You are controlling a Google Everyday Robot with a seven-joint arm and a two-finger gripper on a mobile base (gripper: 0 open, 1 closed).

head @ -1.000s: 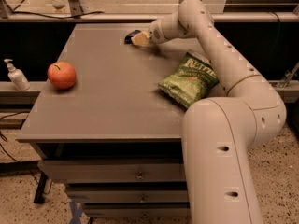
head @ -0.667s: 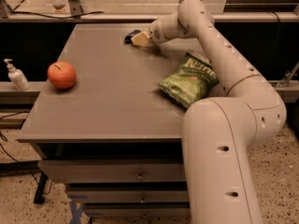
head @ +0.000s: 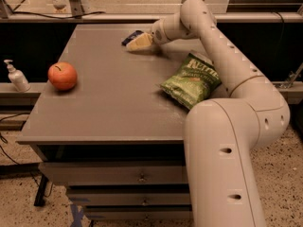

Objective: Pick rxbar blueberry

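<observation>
The rxbar blueberry (head: 130, 36) is a small dark flat bar lying near the far edge of the grey table (head: 109, 103). Only its left end shows, because my gripper covers the rest. My gripper (head: 138, 42) is stretched out over the far middle of the table and rests low at the bar's right side, touching or just over it. It is open and does not hold the bar. My arm (head: 222, 56) reaches in from the right foreground.
A green crinkly chip bag (head: 191, 81) lies at the table's right edge under my arm. A red apple (head: 62, 75) sits at the left. A white pump bottle (head: 15, 76) stands on a ledge left of the table. Drawers are below the tabletop.
</observation>
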